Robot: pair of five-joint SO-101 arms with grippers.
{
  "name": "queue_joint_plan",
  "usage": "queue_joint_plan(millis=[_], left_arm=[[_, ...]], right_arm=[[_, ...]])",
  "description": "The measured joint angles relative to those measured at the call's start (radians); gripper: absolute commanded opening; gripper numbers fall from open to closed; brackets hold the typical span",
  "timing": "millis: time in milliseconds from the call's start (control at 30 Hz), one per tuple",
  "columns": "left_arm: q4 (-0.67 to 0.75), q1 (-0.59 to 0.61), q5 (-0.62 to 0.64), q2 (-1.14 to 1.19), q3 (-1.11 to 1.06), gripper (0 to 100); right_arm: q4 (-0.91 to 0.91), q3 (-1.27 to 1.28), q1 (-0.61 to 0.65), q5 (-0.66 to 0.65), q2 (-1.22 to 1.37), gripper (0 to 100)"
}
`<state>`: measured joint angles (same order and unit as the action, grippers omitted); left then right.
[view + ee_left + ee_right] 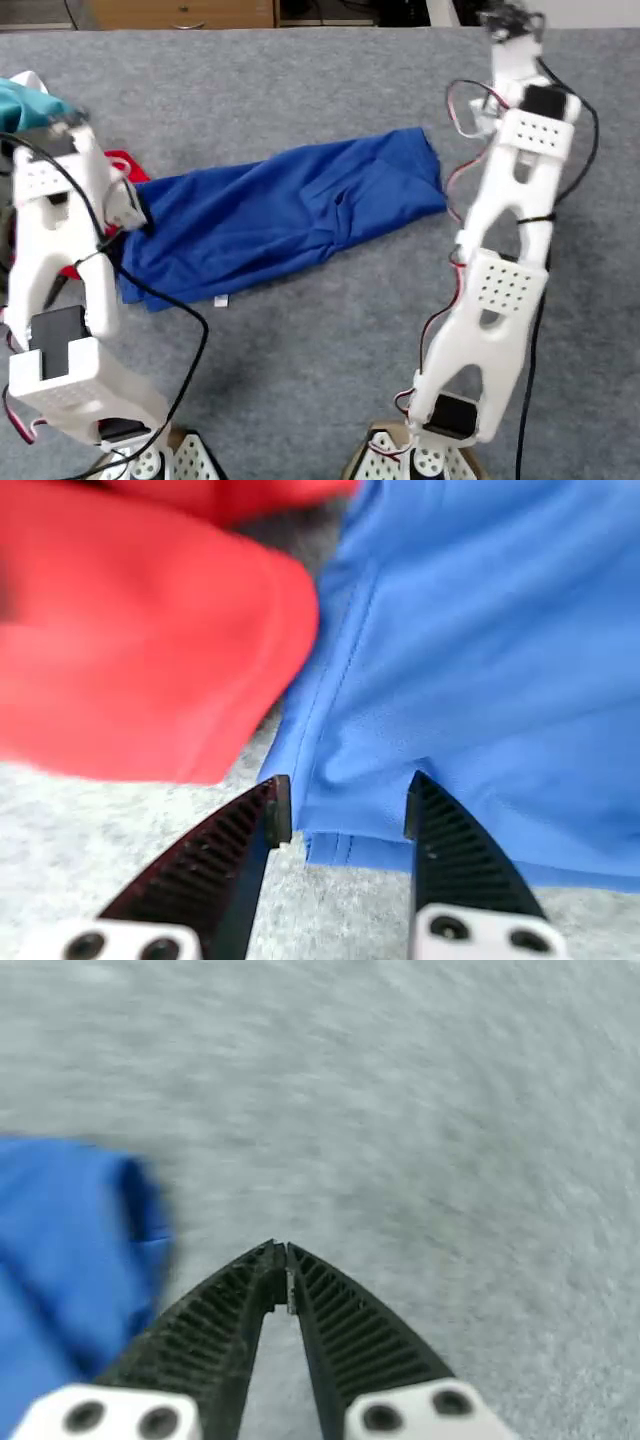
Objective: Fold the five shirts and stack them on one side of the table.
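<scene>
While the blue shirt (290, 215) lies folded lengthwise, slanting across the middle of the grey table (300, 380), the high view puts the left gripper (132, 212) at its left end, beside a red shirt (122, 165). A teal garment (25, 105) is at the table's left edge, and the right gripper (510, 25) is beyond the shirt's far-right corner. From the left wrist, the fingers stand spread over the blue hem, with red cloth just beside. From the right wrist, the fingers are pressed together over bare table, pinching nothing, the blue corner near.
</scene>
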<state>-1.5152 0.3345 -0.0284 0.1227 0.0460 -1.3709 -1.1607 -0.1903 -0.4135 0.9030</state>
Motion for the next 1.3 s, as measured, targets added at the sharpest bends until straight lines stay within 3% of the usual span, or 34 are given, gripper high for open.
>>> queue_joint_plan(millis=[133,300,667,867,1300], left_arm=[[-0.147,0.009,0.0,0.0,0.235,20],[-0.173,0.009,0.0,0.0,0.354,20],[0.279,-0.037,0.072,0.104,0.011,20],[0.539,-0.075,0.157,0.172,-0.109,20],[0.601,-0.052,0.187,0.178,-0.115,20]], right_arm=[[-0.109,-0.057,0.124,-0.011,-0.002,0.4],[-0.02,-0.011,0.199,-0.011,0.072,0.4],[0.089,-0.092,0.126,0.015,0.321,0.5],[0.137,-0.117,0.097,-0.091,0.361,0.5],[0.204,-0.158,0.061,-0.11,0.362,0.5]])
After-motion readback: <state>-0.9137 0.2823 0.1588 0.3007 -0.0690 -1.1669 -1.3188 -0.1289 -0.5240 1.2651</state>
